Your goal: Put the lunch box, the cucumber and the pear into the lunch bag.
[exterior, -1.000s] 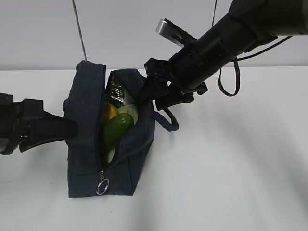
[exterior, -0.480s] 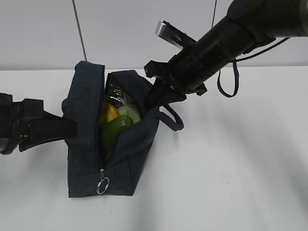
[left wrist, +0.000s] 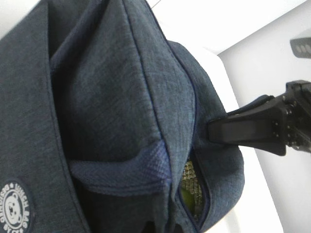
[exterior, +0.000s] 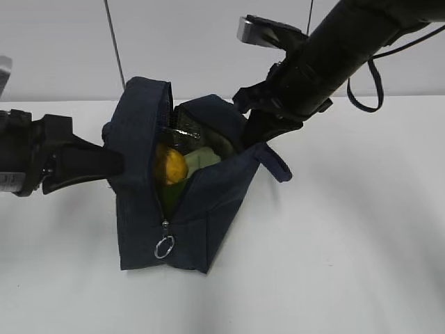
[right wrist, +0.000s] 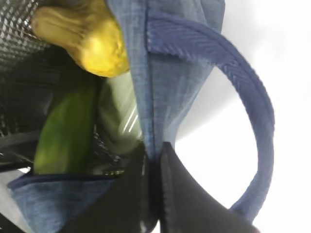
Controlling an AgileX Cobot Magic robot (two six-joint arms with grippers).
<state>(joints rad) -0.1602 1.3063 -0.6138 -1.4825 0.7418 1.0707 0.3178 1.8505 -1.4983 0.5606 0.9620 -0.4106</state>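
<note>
The navy lunch bag (exterior: 208, 202) stands open at the top, its zipper ring pull (exterior: 165, 247) hanging at the front. Inside it I see the yellow pear (exterior: 170, 165) and the pale green lunch box (exterior: 205, 158). In the right wrist view the pear (right wrist: 92, 39), the cucumber (right wrist: 68, 131) and the lunch box (right wrist: 121, 111) all lie inside the bag. My right gripper (right wrist: 153, 160) is shut on the bag's right wall, also seen in the exterior view (exterior: 254, 136). My left gripper (exterior: 119, 165) grips the bag's left side; its fingers are visible in the exterior view.
A strap handle (right wrist: 243, 97) loops out from the bag's right side over the white table (exterior: 348, 243). Another strap (left wrist: 121, 170) crosses the left wrist view. Two thin cables (exterior: 115, 42) hang at the back wall.
Both grippers and the bag have moved right and up. The bag's mouth has widened and the cucumber has sunk deeper, now mostly hidden in the exterior view.
</note>
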